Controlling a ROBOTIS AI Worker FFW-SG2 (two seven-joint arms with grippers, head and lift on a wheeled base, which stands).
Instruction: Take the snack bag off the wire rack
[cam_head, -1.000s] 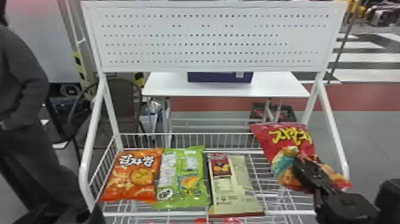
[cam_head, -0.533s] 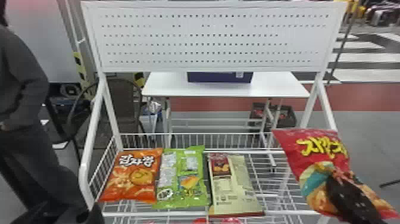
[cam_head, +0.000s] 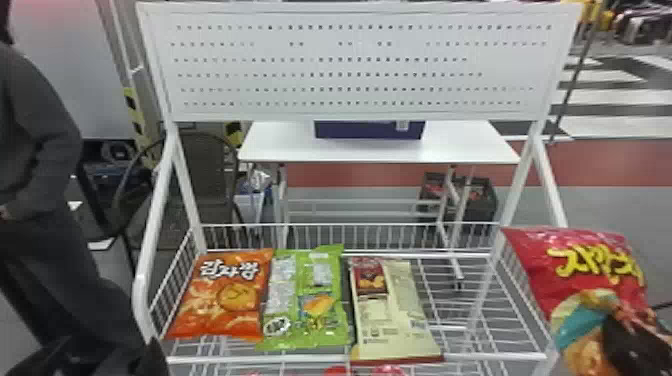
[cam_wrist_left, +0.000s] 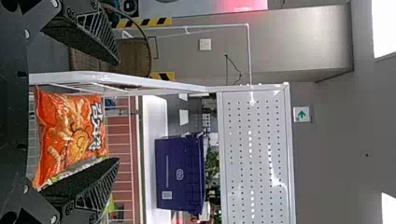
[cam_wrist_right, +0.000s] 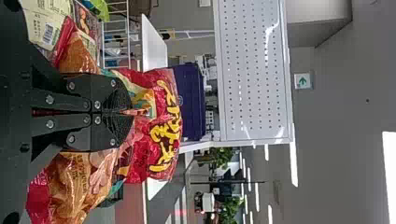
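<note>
Fingers of the right gripper (cam_head: 616, 327) pinch the red snack bag (cam_head: 587, 262) with yellow lettering in the head view; the bag hangs tilted off the wire rack (cam_head: 350, 357), outside its right side; the left gripper (cam_head: 102, 352) is at the lower left, near the rack's front left corner. 3 bags lie in a row in the rack's basket: the orange snack bag (cam_head: 220, 295) at the left, the green snack bag (cam_head: 320, 300) just beside it, and the cream-and-red snack bag (cam_head: 390, 310) to the right of the green 1; open wire shelf shows between that last bag and the basket's right side; a white perforated panel (cam_head: 350, 67) tops the rack, and behind stands a white table (cam_head: 280, 147) with a dark blue box (cam_head: 367, 130) on it.

In the left wrist view, the left gripper (cam_wrist_left: 117, 111) has its 2 ridged black fingers spread wide, with nothing held between them; the orange bag lies beyond, on the rack, with the green bag partly covered by 1 finger.

In the right wrist view, the right gripper (cam_wrist_right: 131, 112) has its 2 fingers pressed together, with the red bag's crumpled film caught between the tips; the bag bulges out on both sides of them; the cream-and-red bag lies farther off.
</note>
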